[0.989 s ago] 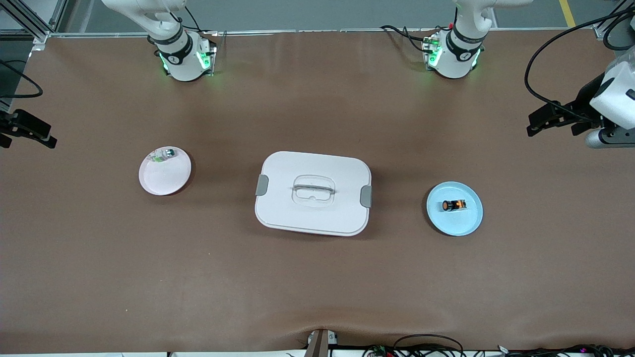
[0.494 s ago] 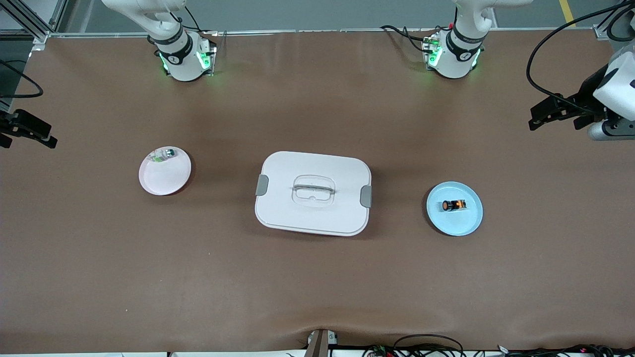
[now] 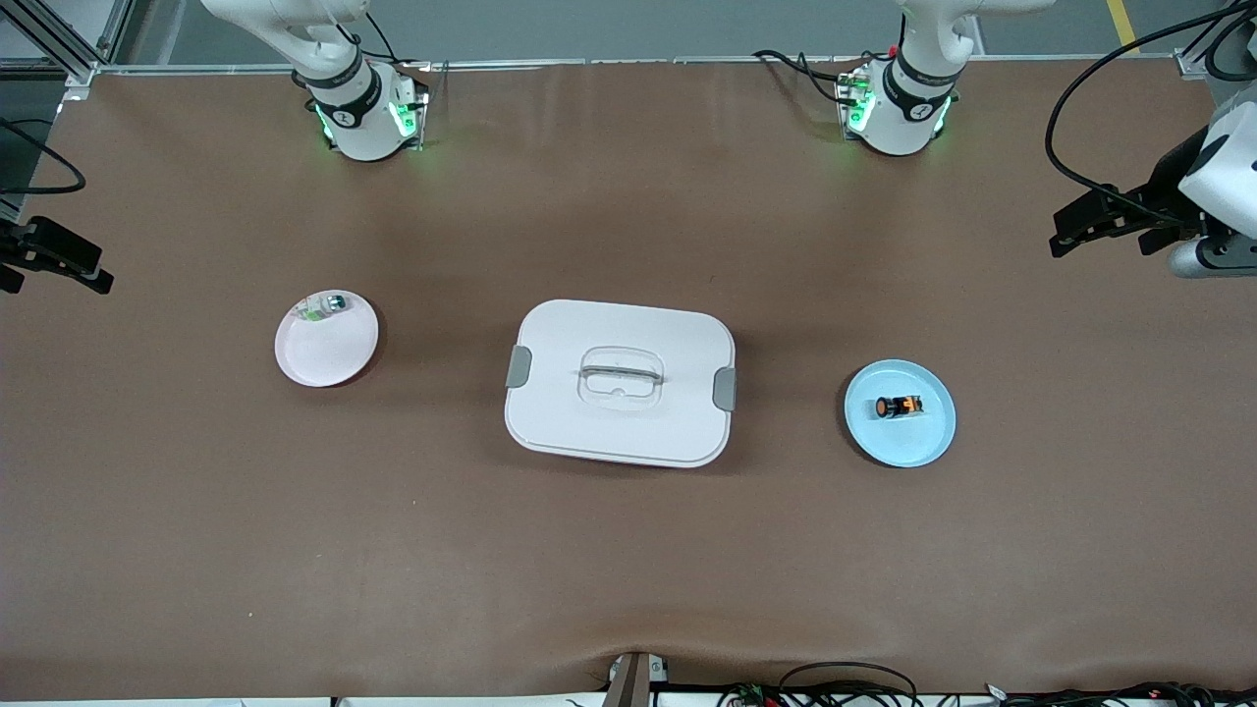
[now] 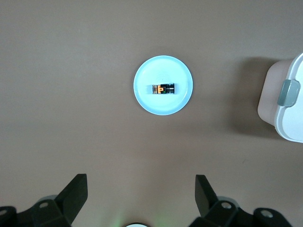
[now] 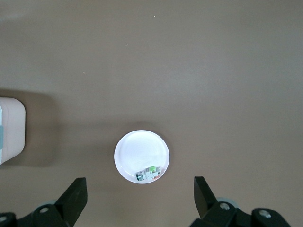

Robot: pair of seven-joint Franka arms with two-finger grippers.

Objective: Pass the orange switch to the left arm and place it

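Left gripper point(image 3: 1105, 228) has barely moved; orange switch point(image 3: 899, 406) unmoved.

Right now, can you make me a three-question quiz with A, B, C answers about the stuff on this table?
1. Where is the orange switch?
A. on the blue plate
B. on the box
C. on the bare table

2. How many round plates are there?
A. one
B. two
C. four

3. How is the left tool?
A. shut on the switch
B. shut on nothing
C. open

Answers:
1 A, the switch lies on the blue plate.
2 B, there is a blue plate and a pink plate, with the box between them.
3 C, the left wrist view shows its fingers spread wide with nothing between them.
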